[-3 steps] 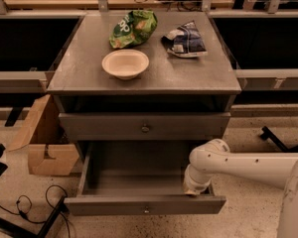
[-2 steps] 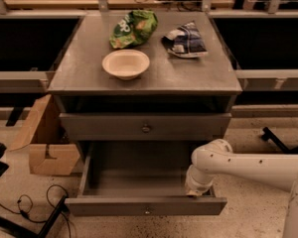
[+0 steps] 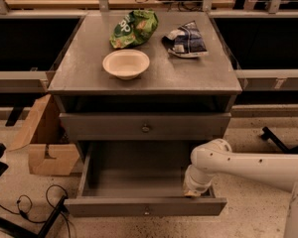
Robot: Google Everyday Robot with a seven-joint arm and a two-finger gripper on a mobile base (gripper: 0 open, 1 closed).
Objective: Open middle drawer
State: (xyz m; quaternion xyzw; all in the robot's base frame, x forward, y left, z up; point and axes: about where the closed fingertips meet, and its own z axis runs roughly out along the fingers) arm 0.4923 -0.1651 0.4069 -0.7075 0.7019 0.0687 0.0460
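Note:
The middle drawer (image 3: 145, 206) stands pulled out at the bottom of the grey cabinet. Its plain front has a small round knob, and its bare grey interior (image 3: 134, 172) shows. My gripper (image 3: 194, 191) hangs at the end of the white arm (image 3: 248, 165). It points down into the drawer's front right corner, just behind the drawer front. The closed drawer above it (image 3: 145, 128) has its own round knob.
On the cabinet top (image 3: 79, 73) are a white bowl (image 3: 125, 63), a green chip bag (image 3: 134, 28) and a dark blue bag (image 3: 186, 40). A cardboard box (image 3: 44, 143) and black cables (image 3: 35, 207) lie on the floor to the left. A black base (image 3: 283, 138) is at the right.

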